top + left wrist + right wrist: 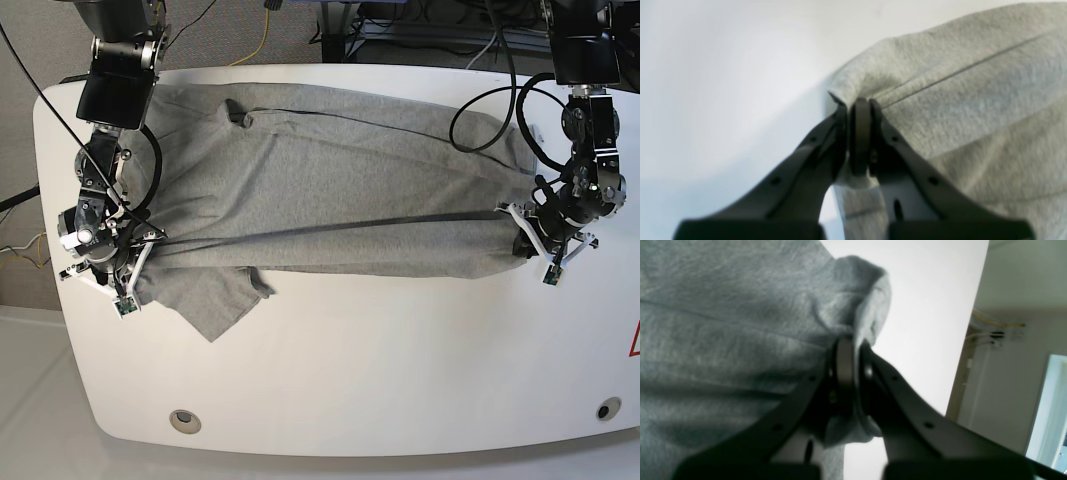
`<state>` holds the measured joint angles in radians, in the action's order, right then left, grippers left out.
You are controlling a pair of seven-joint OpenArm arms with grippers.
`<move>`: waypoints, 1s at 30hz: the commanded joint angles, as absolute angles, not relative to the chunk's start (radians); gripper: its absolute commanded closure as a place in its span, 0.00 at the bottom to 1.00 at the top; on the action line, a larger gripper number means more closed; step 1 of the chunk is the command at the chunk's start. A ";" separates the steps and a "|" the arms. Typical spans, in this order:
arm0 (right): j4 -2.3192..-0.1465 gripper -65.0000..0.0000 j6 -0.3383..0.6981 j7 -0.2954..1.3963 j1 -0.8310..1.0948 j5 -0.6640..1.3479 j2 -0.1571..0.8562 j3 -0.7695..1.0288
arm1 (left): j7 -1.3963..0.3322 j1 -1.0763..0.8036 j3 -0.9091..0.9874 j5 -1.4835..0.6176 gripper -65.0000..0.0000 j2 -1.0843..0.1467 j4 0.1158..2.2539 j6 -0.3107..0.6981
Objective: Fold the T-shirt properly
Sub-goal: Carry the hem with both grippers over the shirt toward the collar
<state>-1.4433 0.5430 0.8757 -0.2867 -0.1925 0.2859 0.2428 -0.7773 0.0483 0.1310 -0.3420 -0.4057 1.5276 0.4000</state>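
The heather-grey T-shirt [330, 190] is stretched sideways across the white table [400, 380], plain side up, collar [240, 115] at the back left. Its front edge runs as a taut fold between the two grippers. A sleeve [215, 300] sticks out toward the front left. My left gripper [520, 235] is at the shirt's right end, shut on a pinch of fabric. The left wrist view shows the left gripper [858, 106] clamped on the T-shirt [973, 100]. My right gripper [140, 250] holds the left end, and in its own view the right gripper [853, 346] is shut on the bunched T-shirt [723, 323].
The table's rounded front edge has two round holes [183, 420] [607, 408]. Cables [480, 110] loop down from the right-hand arm onto the shirt. Floor and more cables lie beyond the back edge. A red triangle mark [632, 340] sits at the table's right edge.
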 commanded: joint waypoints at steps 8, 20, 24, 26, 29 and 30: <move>-1.494 1.00 0.538 0.892 -0.266 -0.259 0.302 0.246 | -0.763 0.027 0.140 -0.343 0.98 -0.424 1.550 0.394; -1.557 1.00 0.539 0.990 -0.223 -0.374 0.302 0.246 | -0.763 -0.010 0.142 -0.343 0.98 -0.426 1.550 0.395; -1.575 1.00 0.539 1.006 -0.205 -0.406 0.302 0.246 | -0.763 -0.024 0.142 -0.343 0.98 -0.426 1.550 0.395; -1.578 1.00 0.539 1.006 -0.188 -0.415 0.302 0.246 | -0.763 -0.028 0.142 -0.343 0.98 -0.426 1.550 0.395; -1.580 1.00 0.539 1.006 -0.166 -0.420 0.302 0.246 | -0.763 -0.041 0.142 -0.343 0.98 -0.426 1.550 0.395; -1.580 1.00 0.539 1.006 -0.156 -0.420 0.302 0.246 | -0.763 -0.047 0.142 -0.343 0.98 -0.426 1.550 0.395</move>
